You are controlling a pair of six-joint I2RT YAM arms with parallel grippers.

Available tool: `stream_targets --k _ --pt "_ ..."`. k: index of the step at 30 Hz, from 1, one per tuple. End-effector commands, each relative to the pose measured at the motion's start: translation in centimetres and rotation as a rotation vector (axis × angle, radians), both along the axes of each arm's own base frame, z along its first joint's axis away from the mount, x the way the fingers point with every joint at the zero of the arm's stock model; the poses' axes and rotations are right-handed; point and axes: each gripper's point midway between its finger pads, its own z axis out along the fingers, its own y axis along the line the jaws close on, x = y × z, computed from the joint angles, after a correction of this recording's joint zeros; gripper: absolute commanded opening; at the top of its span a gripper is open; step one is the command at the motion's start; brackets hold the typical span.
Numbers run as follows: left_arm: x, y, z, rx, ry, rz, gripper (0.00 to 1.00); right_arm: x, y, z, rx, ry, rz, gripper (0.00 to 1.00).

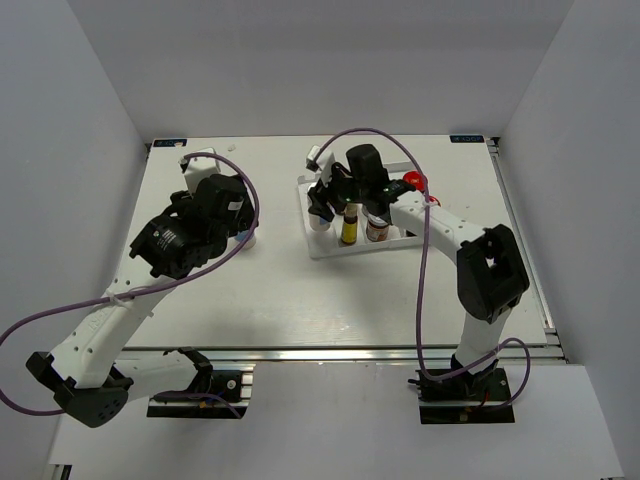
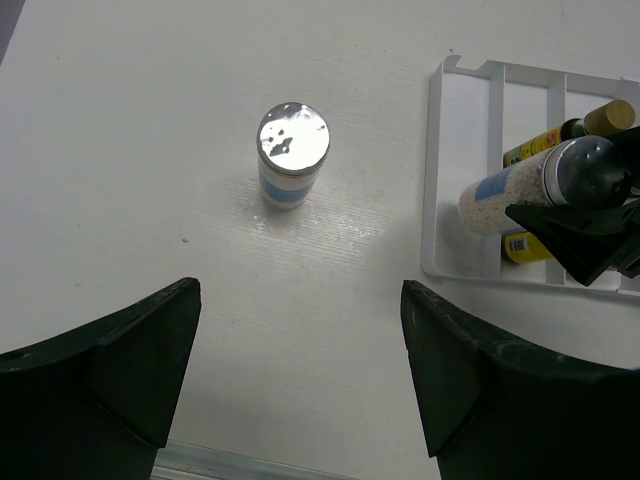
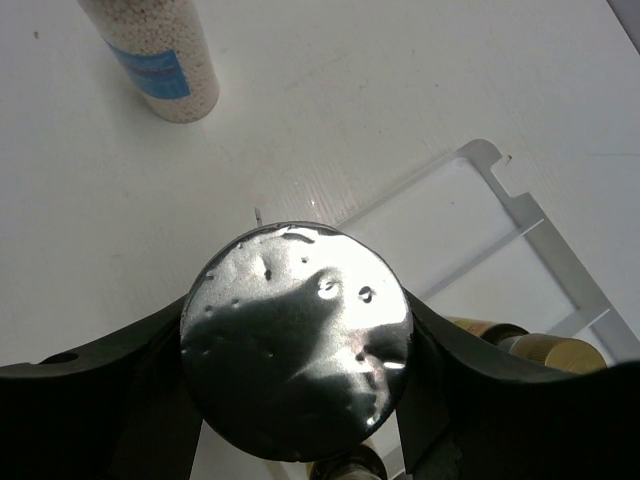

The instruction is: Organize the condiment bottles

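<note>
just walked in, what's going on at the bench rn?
The right gripper is closed on a white silver-capped bottle, holding it at the end of the white tray nearest the left arm. An amber bottle sits in the tray beside it. Whether the held bottle has touched down is unclear. The left gripper is open and empty, hovering over the table near the second white bottle, which stands alone outside the tray.
</note>
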Motion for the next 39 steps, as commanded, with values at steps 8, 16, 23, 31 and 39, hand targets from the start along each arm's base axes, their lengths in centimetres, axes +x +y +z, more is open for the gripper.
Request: stream_targets --k 8,16,23,31,39 --pt "-0.1 -0.1 -1.0 -0.018 0.013 -0.002 0.91 1.1 1.1 -0.3 0.001 -0.06 0.038 0.23" --pt "-0.1 -0.6 -2.7 -0.016 0.046 -0.017 0.91 1.2 1.2 -2.4 -0.026 -0.021 0.044 0.58" --pt "0.5 -0.9 -4.5 -0.007 0.081 -0.028 0.91 0.8 1.2 -2.6 -0.033 -0.003 0.06 0.85" --pt "1.9 -1.0 -6.6 0.011 0.121 -0.039 0.92 0.4 0.8 3.7 0.042 -0.055 0.069 0.89" --pt "4.6 0.4 -9.3 0.061 0.201 -0.023 0.92 -1.9 -1.2 13.6 0.185 -0.122 0.192 0.89"
